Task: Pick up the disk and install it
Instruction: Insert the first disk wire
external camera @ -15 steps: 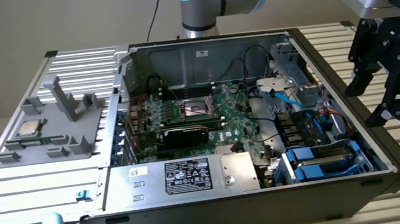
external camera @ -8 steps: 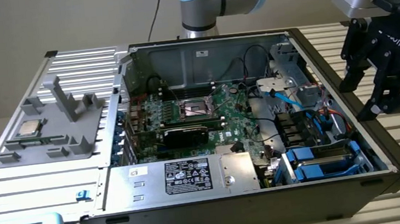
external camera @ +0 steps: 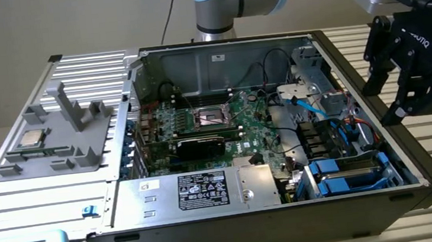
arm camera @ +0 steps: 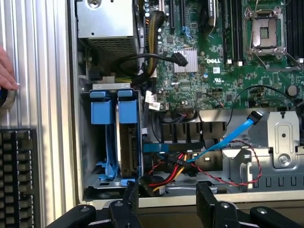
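1. Blue plastic holds the disk (arm camera: 127, 147); it stands on its edge in the drive bay at one corner of the open computer case (external camera: 250, 230), just beside a second blue frame (arm camera: 101, 111).
2. The end effector (external camera: 392, 99) hangs in the air over the case wall near that bay; its fingers are spread wide and hold nothing; it is not touching the disk.
3. I think the disk is metal, stiff and a bit heavy for its size; it will not bend, but a drop or a hard bump could hurt it.
4. Its silver sides look smooth and may slip; the blue frame looks like the best place to take hold, at its end tab (arm camera: 124, 94), since that thin end faces out of the case.
5. Red and yellow wires (arm camera: 166, 173) lie just beside the bay and could catch.
6. The green board (arm camera: 213, 80) says "DELL" in white; the end effector's black body shows letters that look like "OTIQ"; the silver box (external camera: 148, 196) has a black label (external camera: 203, 190), but its writing is too small to read.
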Tool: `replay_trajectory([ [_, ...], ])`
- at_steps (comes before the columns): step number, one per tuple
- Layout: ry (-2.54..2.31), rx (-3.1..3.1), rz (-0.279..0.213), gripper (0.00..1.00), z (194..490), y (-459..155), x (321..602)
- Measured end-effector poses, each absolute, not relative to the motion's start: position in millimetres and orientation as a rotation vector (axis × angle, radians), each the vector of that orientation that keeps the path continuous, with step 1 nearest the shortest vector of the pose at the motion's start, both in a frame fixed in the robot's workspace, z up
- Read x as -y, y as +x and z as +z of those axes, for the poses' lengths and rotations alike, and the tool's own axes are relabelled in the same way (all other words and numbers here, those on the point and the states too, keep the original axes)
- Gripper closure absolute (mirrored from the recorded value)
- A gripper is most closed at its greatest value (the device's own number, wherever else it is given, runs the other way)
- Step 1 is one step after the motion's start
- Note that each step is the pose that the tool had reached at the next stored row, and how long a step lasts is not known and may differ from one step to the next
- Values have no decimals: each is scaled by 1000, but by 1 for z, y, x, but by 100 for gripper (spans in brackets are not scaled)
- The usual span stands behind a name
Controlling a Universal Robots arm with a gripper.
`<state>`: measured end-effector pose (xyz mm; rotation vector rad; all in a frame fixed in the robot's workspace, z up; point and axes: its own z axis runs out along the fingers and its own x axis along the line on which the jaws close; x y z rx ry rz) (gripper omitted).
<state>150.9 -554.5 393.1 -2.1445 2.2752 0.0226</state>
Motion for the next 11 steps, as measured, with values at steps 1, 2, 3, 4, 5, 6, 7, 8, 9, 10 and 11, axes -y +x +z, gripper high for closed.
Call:
replay_trajectory([
  [1, -2147, -2278, 16, 40, 393, 151, 553],
  [2, -2145, -2281, 11, 40, 392, 151, 553],
  [3, -2138, -2286, 5, 40, 392, 151, 553],
  [4, -2127, -2293, -1, 40, 391, 151, 553],
  [5, -2116, -2299, -4, 40, 391, 151, 553],
  [6, -2108, -2305, -8, 40, 390, 151, 553],
  [7, -2101, -2309, -10, 40, 389, 151, 553],
  [8, -2097, -2312, -11, 40, 388, 149, 552],
  [9, -2095, -2314, -11, 40, 386, 148, 552],
  [10, -2092, -2316, -11, 40, 384, 146, 552],
  [11, -2090, -2317, -12, 40, 382, 144, 552],
])
